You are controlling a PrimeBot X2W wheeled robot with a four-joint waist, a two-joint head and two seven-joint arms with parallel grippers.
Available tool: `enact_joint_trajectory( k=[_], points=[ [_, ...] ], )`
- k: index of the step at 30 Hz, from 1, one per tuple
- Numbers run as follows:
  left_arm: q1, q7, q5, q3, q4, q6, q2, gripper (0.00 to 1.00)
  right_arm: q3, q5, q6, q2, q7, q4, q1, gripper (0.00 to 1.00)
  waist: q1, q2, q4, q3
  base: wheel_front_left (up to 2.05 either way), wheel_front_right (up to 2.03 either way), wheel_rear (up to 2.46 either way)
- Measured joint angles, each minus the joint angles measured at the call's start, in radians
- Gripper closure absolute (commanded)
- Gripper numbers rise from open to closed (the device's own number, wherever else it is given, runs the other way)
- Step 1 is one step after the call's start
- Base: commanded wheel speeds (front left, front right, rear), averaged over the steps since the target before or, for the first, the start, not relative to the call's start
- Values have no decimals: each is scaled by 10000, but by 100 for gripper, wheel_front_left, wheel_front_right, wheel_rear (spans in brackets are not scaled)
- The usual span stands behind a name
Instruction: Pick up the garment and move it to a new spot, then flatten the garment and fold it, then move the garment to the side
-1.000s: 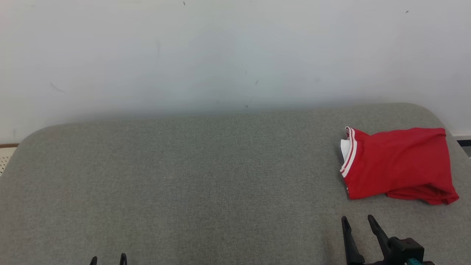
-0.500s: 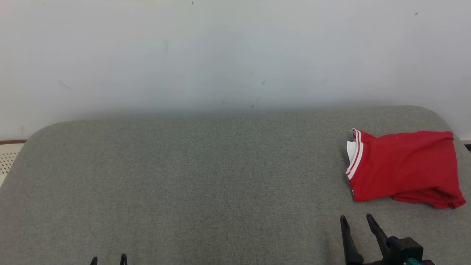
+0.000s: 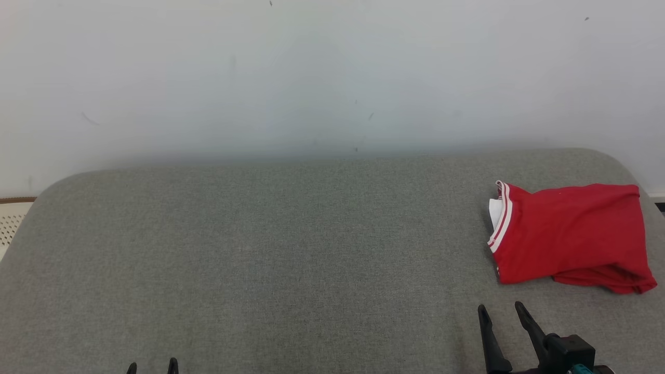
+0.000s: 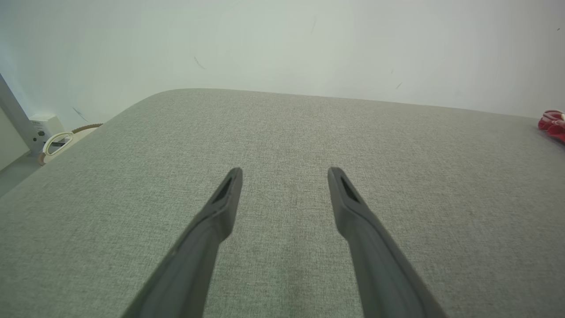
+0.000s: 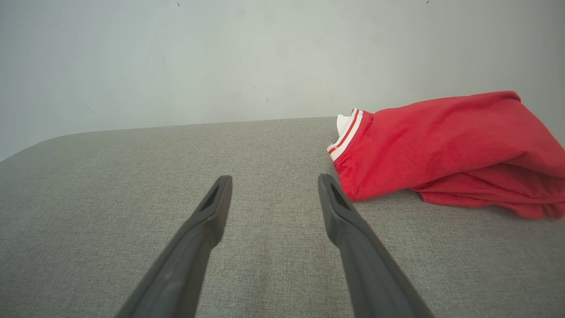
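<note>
Both wide, left gripper (image 3: 152,364), right gripper (image 3: 501,306), garment (image 3: 569,236) on grey cushion (image 3: 260,249), white wall (image 3: 311,78) behind

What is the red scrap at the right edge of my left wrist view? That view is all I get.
Observer: It is the garment, a red jersey lying folded at the right end of the grey padded surface.
Operator: Is the right gripper holding it?
Observer: No. The right gripper is open and empty, just short of the garment's near edge, not touching it.
Operator: Which part faces the middle of the surface?
Observer: The red-and-white striped trim, with white fabric showing inside it.
</note>
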Motion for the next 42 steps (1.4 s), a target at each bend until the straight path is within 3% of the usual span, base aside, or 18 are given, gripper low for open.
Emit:
enact_joint_trajectory(
  k=[14, 15, 21, 42],
  points=[
    [57, 0, 27, -31, -38, -84, -2, 0, -13, -27, 0, -17, 0, 54, 0, 0, 0, 1, -35, -64, 0, 0, 0],
    [57, 0, 6, -40, -113, -107, 0, 100, -17, -40, 0, -21, 0, 56, 0, 100, 0, 1, -36, -64, 0, 0, 0],
    [158, 186, -230, -25, 422, -113, -82, 100, -52, 255, 0, 35, 163, 497, 372, 100, 0, 1, -25, -51, 0, 0, 0],
    [-76, 1049, -4119, 48, 405, -454, -79, 100, -792, 4023, 0, 188, 1087, 222, 194, 100, 1, 1, 93, 100, 0, 0, 0]
  ],
)
